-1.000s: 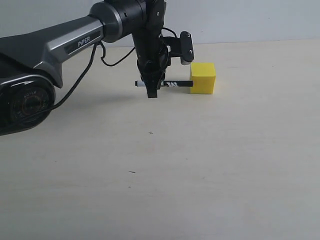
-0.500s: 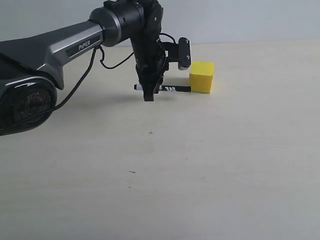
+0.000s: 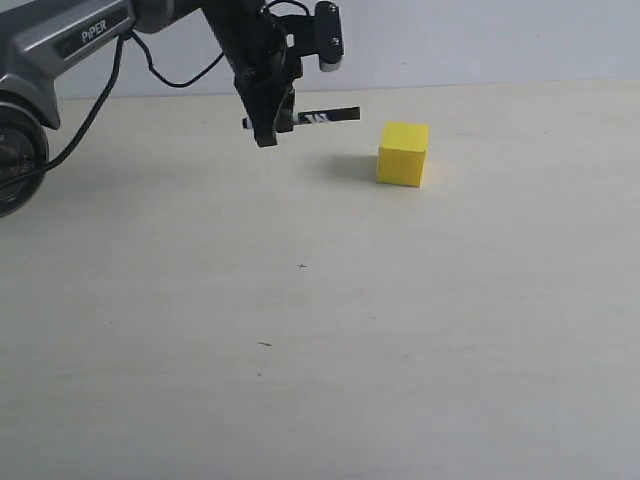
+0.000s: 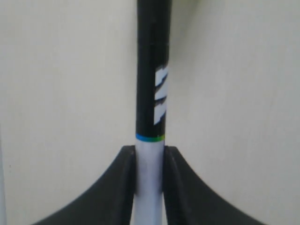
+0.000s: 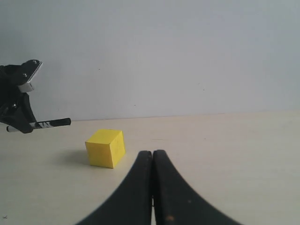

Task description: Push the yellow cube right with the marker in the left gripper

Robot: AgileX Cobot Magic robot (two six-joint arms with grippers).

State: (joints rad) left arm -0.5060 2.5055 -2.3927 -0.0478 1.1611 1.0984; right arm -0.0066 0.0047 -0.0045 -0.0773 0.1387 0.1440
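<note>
**Item: marker held aloft, yellow cube untouched, push step open**

- Left gripper (image 3: 267, 135): fingers narrowed onto the marker (image 3: 320, 117) and pinching its white lower barrel. The black upper barrel with white lettering runs straight out from between the fingers. A short stub shows on the far side of them.
- Marker attitude: roughly level and raised off the table (image 3: 400, 350). Its shadow falls on the surface below and apart from it.
- Yellow cube (image 3: 403, 155): rests on the table, out beyond the marker's free end and lower than the fingers. A clear gap separates it from the marker tip, with no contact.
- Right gripper (image 5: 152, 157): fingers pressed together with nothing between them. It hangs high and the cube is ahead of its tips, apart from them.

Step in hand, as judged: the tool is secured and aimed broadly toward the cube, but it is not engaged. Nothing here tells whether the cube has had any push.

Next move, as judged: bring the fingers down until the barrel sits at cube height. Close the gap so the free end meets the cube face nearest the fingers, near its middle. Then drive steadily rightward, because an off-centre touch would likely spin the block.
</note>
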